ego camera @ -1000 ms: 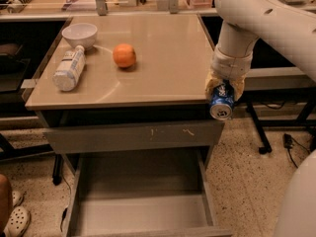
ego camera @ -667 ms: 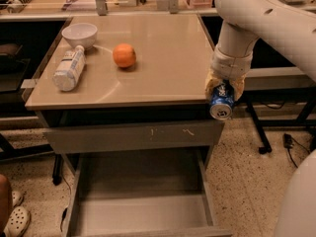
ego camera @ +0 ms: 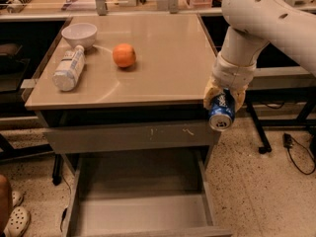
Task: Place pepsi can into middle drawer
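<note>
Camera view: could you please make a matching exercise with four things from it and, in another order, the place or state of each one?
Things:
1. pepsi can
2. orange
3. plastic bottle
4. middle drawer

Places or states:
A. lying on its side on the table, beside the white bowl
B. pulled open, below the tabletop
C. held in the gripper, off the table's front right corner
D. resting on the table, right of the bowl

Pairs: 1-C, 2-D, 3-A, 4-B
</note>
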Available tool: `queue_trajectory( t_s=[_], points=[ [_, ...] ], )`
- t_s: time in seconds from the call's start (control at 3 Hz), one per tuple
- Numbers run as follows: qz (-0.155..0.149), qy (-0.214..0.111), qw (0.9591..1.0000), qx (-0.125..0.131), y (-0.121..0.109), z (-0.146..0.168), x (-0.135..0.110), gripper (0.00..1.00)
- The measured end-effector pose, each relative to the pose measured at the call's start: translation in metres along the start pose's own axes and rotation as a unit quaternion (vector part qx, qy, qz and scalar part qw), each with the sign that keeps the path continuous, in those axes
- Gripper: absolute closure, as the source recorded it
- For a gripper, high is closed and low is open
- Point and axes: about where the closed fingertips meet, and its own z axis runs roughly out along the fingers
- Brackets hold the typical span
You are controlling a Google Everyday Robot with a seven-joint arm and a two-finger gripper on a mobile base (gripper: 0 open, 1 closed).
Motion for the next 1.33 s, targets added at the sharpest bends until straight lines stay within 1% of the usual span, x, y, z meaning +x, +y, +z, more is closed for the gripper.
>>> queue_trajectory(
  t_s=[0.33, 0.67, 1.0, 1.33],
  points=[
    [-0.001, 0.04, 0.999, -0.021, 0.004, 0.017, 0.043, 1.0],
    [-0.001, 0.07, 0.9964, -0.049, 0.012, 0.037, 0.077, 1.0],
    [-0.001, 0.076, 0.996, -0.048, 0.012, 0.041, 0.081, 1.0],
    [-0.01, 0.087, 0.9948, -0.052, 0.015, 0.047, 0.087, 1.0]
  ],
)
